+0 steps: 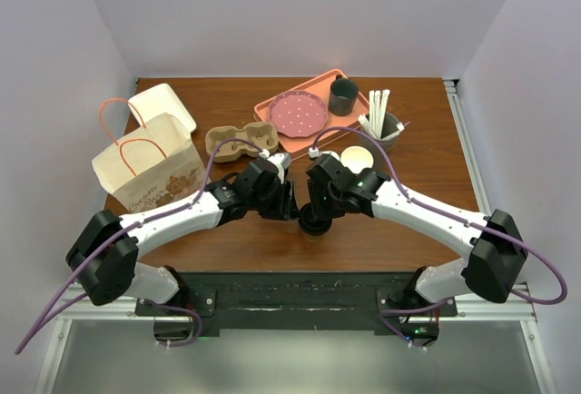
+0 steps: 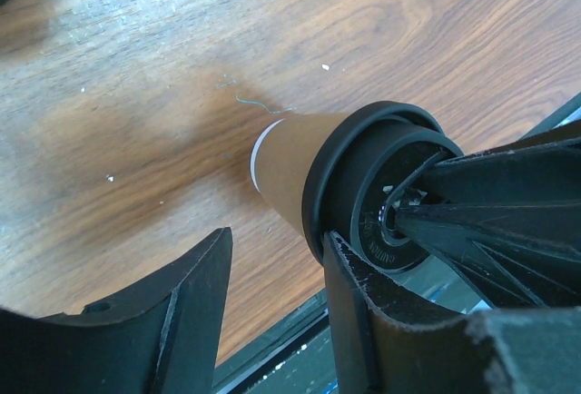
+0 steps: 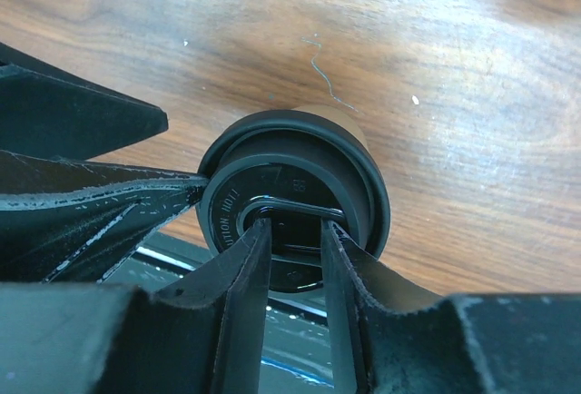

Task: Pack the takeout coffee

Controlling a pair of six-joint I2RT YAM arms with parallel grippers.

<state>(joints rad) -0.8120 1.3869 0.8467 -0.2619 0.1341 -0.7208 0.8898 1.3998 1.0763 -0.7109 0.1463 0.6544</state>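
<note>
The takeout coffee (image 1: 315,223) stands upright near the table's front edge, a brown paper cup (image 2: 290,162) with a black sip lid (image 3: 309,167) on it. My right gripper (image 3: 292,229) comes down from above. Its two fingertips (image 3: 259,235) stand a little apart and rest in the recess on top of the lid (image 2: 340,185), with nothing between them. My left gripper (image 2: 277,244) is open beside the cup. Its right finger (image 2: 363,303) touches the lid's rim, and part of the cup's side shows between its jaws, against the wood. In the top view both grippers, left (image 1: 289,199) and right (image 1: 316,212), meet over the cup.
A paper bag (image 1: 150,167) with orange handles stands at the left, a white box (image 1: 163,103) behind it. A cardboard cup carrier (image 1: 238,140), a pink tray (image 1: 318,85) with a dotted plate (image 1: 298,113) and a dark mug (image 1: 343,96), a stirrer holder (image 1: 381,123) and lidless cups (image 1: 357,158) lie behind the grippers.
</note>
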